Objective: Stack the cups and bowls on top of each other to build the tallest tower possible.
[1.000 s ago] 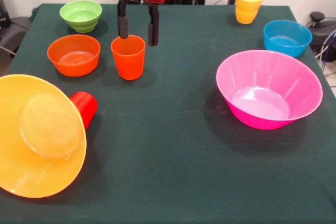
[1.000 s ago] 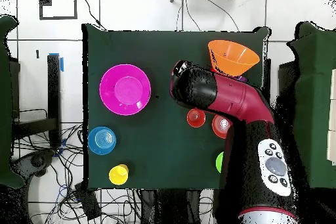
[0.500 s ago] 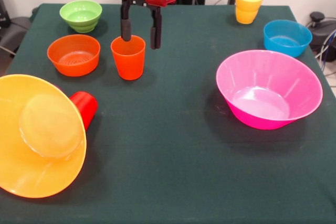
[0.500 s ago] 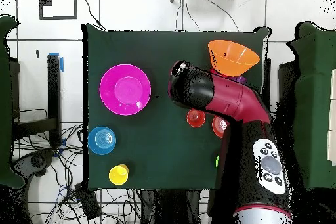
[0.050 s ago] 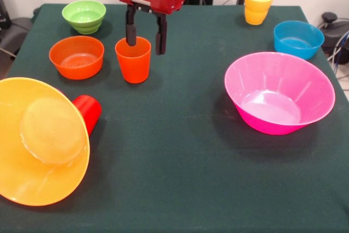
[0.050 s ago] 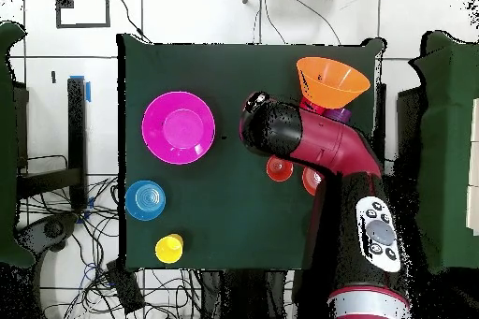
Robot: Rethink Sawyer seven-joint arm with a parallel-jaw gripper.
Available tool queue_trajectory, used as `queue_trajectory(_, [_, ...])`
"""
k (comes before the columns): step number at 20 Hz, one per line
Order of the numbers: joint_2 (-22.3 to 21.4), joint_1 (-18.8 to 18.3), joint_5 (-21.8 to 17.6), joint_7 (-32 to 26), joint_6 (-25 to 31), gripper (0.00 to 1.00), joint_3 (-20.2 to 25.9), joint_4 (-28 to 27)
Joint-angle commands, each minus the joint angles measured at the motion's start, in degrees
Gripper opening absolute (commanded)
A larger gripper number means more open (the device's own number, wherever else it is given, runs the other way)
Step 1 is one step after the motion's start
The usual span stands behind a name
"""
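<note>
Green cloth over table (image 5: 180, 151), front view. Listed upper left: light green bowl (image 5: 84, 16); below it, orange bowl (image 5: 76, 57); just beside that, orange cup (image 5: 133, 59), upright. Lower left: large yellow-orange bowl (image 5: 41, 140) tipped on its side, open mouth toward camera; red cup (image 5: 88, 112) lying against its right edge. Right of centre: large pink bowl (image 5: 279, 92), upright, empty. Upper right: blue bowl (image 5: 298, 39); yellow cup (image 5: 258, 5) at far edge.

Overhead view only: purple cup (image 6: 341, 115) just below the yellow-orange bowl, nearly covered by red arm (image 6: 327, 152). Same arm hiding most of orange bowl; light green bowl not seen from above.

Front view only: pincer (image 5: 144, 45) clear beneath red wrist housing, hidden from above by the arm. Jaws parted moderately, a little wider than orange cup's mouth; left finger (image 5: 131, 32) in line with the mouth, left of its centre, right finger just outside the rim's right. Contact with rim not certain; nothing gripped.
</note>
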Motion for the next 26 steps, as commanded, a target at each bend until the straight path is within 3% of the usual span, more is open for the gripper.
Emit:
queue_trajectory(1, [2.3,1.7,1.2,8.7,-0.3,1.0,1.5,3.2])
queue_trajectory(26, [3.1,2.8,1.1,9.5,-2.2,1.0,-0.3,6.5])
